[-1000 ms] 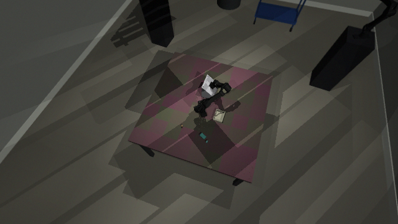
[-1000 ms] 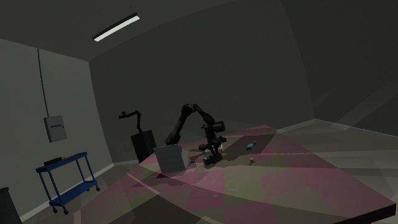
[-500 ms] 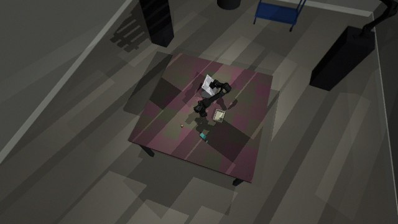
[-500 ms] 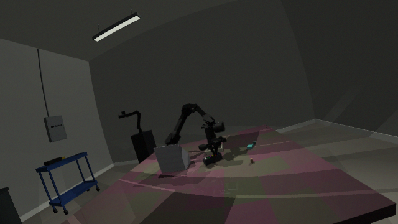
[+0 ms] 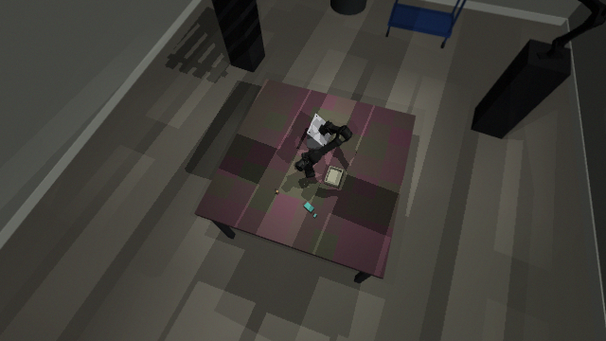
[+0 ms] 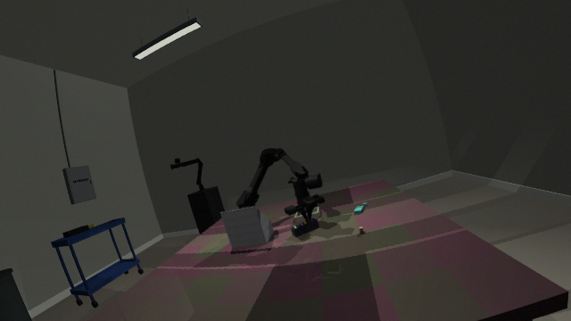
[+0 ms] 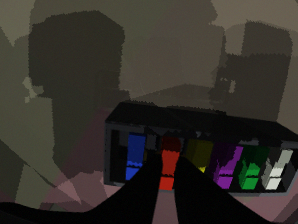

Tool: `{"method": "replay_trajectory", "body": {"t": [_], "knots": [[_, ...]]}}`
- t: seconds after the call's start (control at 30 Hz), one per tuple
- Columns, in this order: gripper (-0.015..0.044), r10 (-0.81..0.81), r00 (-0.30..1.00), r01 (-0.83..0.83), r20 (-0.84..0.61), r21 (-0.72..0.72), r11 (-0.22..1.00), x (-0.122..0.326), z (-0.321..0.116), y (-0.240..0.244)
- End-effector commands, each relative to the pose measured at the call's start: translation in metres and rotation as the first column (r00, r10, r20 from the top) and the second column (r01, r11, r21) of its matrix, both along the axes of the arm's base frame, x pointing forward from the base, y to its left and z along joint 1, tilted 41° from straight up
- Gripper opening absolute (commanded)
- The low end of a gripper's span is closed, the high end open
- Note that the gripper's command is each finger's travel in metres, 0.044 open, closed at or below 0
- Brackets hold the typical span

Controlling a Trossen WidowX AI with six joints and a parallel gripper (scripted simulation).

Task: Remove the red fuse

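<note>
Red fuse (image 7: 169, 160), beside the blue fuse (image 7: 135, 153), is gripped by the gripper (image 7: 161, 189); lift it vertically, without tilting.

In your wrist view the black two-fingered gripper (image 7: 161, 188) is closed on the red fuse (image 7: 169, 163) at lower centre. You have tight flanks there: the blue fuse (image 7: 135, 152) sits just left, the yellow fuse (image 7: 198, 156) just right, and the dark rectangular fuse block (image 7: 193, 123) walls them in behind. Above the block, the upper half of the frame shows table with large dark shadows across it. In the top view, the shallow pale tray (image 5: 334, 176) lies right of the arm with open checkered tabletop (image 5: 360, 223) around it.
</note>
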State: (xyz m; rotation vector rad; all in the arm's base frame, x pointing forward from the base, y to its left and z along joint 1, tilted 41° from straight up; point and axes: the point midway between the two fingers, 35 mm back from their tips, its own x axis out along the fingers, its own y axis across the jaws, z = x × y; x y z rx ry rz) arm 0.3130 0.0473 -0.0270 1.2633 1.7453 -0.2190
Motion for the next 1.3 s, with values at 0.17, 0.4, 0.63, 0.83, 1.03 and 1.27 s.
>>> {"method": "replay_trajectory", "body": {"t": [0.17,0.4,0.63,0.83,1.03,1.27], "knots": [[0.0000,0.002,1.000,-0.002,0.003,-0.002,1.000,0.001,0.004,-0.003],[0.0000,0.002,1.000,-0.002,0.003,-0.002,1.000,0.001,0.006,-0.006],[0.0000,0.002,1.000,-0.002,0.002,-0.001,1.000,0.002,0.009,-0.008],[0.0000,0.001,1.000,-0.001,0.002,-0.001,1.000,0.002,0.011,-0.010],[0.0000,0.001,1.000,-0.001,0.002,-0.001,1.000,0.002,0.013,-0.012],[0.0000,0.001,1.000,-0.001,0.001,-0.001,1.000,0.002,0.016,-0.014]]}}
